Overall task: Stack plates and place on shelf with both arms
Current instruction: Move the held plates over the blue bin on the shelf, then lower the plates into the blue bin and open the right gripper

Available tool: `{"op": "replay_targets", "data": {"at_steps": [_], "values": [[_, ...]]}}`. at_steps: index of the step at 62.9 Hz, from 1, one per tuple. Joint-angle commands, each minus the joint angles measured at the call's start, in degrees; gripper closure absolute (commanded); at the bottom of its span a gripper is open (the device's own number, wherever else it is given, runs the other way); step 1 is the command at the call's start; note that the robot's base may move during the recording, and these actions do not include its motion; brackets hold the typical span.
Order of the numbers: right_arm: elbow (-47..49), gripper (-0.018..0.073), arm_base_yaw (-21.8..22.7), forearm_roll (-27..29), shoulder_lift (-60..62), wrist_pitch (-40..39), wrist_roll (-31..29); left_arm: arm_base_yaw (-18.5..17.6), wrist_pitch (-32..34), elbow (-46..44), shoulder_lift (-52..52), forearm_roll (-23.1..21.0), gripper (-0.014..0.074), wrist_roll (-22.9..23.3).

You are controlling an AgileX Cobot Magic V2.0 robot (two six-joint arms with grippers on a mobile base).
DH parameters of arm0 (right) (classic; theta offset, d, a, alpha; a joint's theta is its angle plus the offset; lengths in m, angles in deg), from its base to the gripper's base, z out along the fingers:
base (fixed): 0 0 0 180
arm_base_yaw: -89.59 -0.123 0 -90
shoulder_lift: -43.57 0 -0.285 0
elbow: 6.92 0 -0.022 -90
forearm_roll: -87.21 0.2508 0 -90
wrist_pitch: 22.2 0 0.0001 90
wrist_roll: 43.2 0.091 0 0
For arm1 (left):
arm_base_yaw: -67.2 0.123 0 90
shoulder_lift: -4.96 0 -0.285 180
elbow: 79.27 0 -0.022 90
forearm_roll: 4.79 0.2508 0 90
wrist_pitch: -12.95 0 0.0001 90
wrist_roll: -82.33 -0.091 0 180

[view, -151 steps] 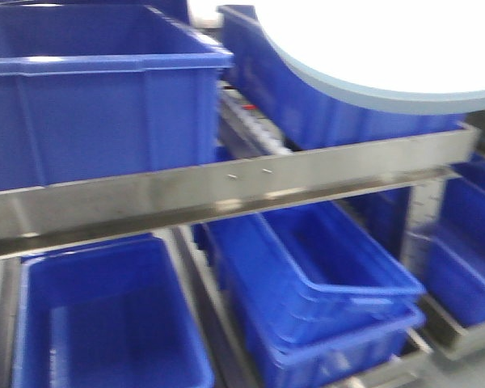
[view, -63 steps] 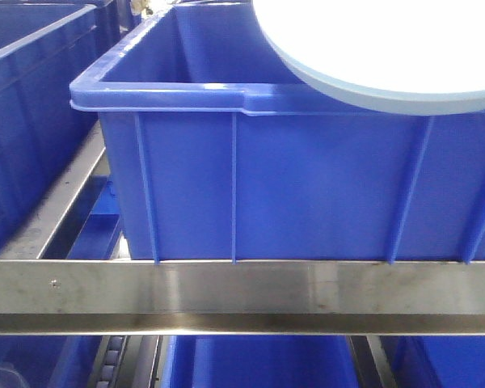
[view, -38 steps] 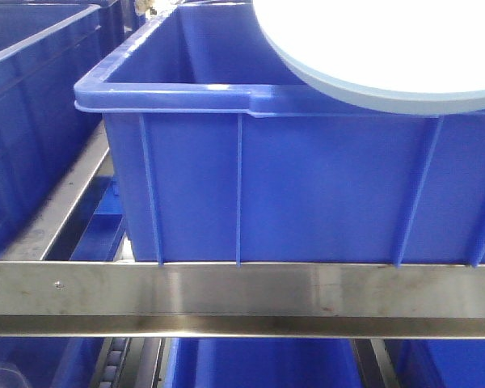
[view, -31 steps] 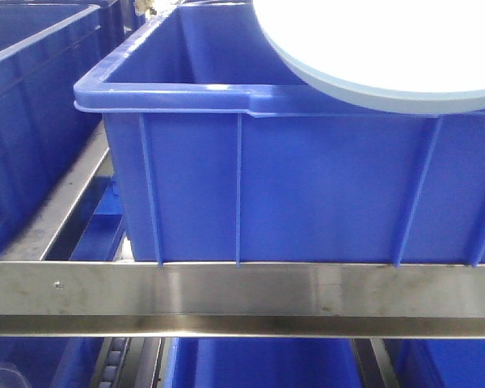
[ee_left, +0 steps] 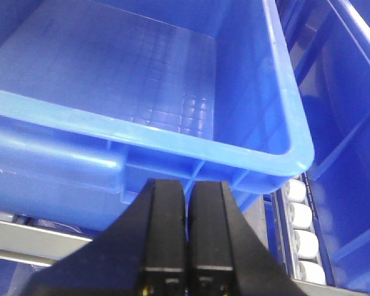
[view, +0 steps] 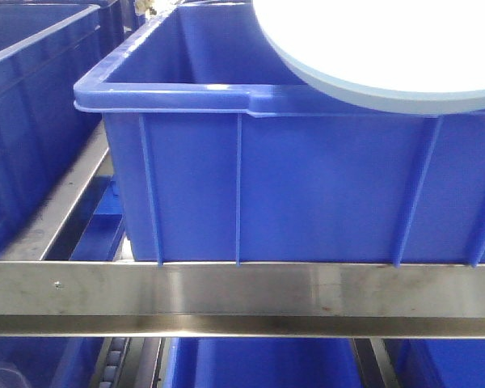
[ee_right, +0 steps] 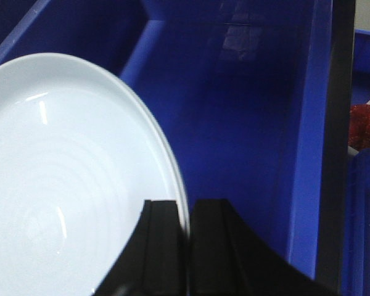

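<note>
Plate: a glossy pale plate [ee_right: 68, 185] hangs over the open mouth of a large blue bin [view: 307, 186], its rim pinched in the right gripper [ee_right: 186, 219]; whether one plate or a stack of two is held cannot be told from these views.

Right gripper: fingers [ee_right: 163, 246] closed on the plate's edge, one on each face.

Left gripper: the left gripper [ee_left: 186, 203] hangs in front of the near wall of a blue bin [ee_left: 172, 123], its fingers [ee_left: 163, 234] pressed together on nothing.

Shelf: a steel rail [view: 242, 295] crosses the front of the rack; rollers [ee_left: 299, 240] show beside the bin, with more blue bins [view: 32, 105] to the side and below.

Progress: plate appears carried to the shelf and poised above a bin, so the job looks late-stage.

Remaining: lowering the plate into place and releasing it; only one arm is seen holding it now.
</note>
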Motion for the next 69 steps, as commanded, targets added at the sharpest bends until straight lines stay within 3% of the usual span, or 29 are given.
{"op": "replay_targets", "data": {"at_steps": [1,16,45,50,57,61,69], "values": [[1.6,0.0511,0.3,0.8,0.2,-7.1,0.0,-0.4,4.9,-1.6,-0.1,0.0,0.0507,-0.1],[3.4,0.0511,0.4,0.8,-4.4,-14.4,0.0,-0.4,4.9,-1.6,-0.1,0.0,0.0507,-0.1],[27.6,0.0501,0.4,0.8,-32.4,-14.6,0.0,-0.4,4.9,-1.6,-0.1,0.0,0.0507,-0.1],[30.1,0.0398,0.4,0.8,-35.5,-14.4,0.0,-0.4,4.9,-1.6,-0.1,0.0,0.0507,-0.1],[31.6,0.0057,0.4,0.8,-37.2,-15.6,0.0,-0.4,4.9,-1.6,-0.1,0.0,0.0507,-0.1],[31.6,-0.0079,0.4,0.8,-37.2,-16.3,0.0,-0.4,4.9,-1.6,-0.1,0.0,0.0507,-0.1],[31.4,-0.003,0.4,0.8,-35.4,-14.7,0.0,-0.4,4.9,-1.6,-0.1,0.0,0.0507,-0.1]]}}
